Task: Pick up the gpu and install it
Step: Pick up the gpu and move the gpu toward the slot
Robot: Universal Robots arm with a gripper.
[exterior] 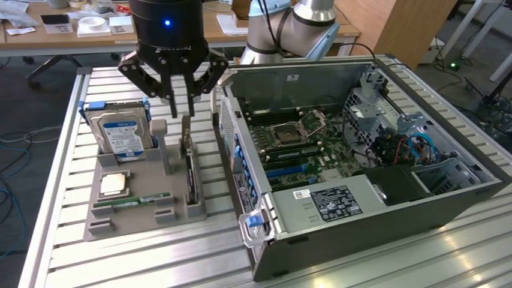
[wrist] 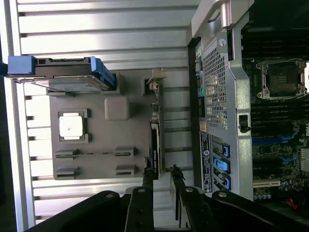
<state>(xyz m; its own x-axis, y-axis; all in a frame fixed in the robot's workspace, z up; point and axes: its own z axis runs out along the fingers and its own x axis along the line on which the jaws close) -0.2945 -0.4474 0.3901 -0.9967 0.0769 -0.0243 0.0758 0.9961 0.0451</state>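
Note:
The gpu [exterior: 190, 174] stands edge-on as a thin dark strip in the slot of the grey holder tray [exterior: 144, 223], on the side nearest the computer case. In the wrist view the gpu [wrist: 155, 140] runs along the tray's edge toward the fingers. My gripper [exterior: 182, 112] hangs just above the card's far end. Its two black fingertips [exterior: 174, 113] stand apart with a narrow gap. Seen from the wrist, the gripper [wrist: 161, 177] straddles the line of the card's end, and nothing is gripped between the fingers.
The tray also holds a silver, blue-labelled hard drive [exterior: 120, 129], a square processor [exterior: 114, 183] and a green memory stick [exterior: 132, 201]. The open computer case [exterior: 288, 222] lies on the exterior view's right, its motherboard [exterior: 296, 144] exposed. Everything rests on a slatted metal table [exterior: 160, 264].

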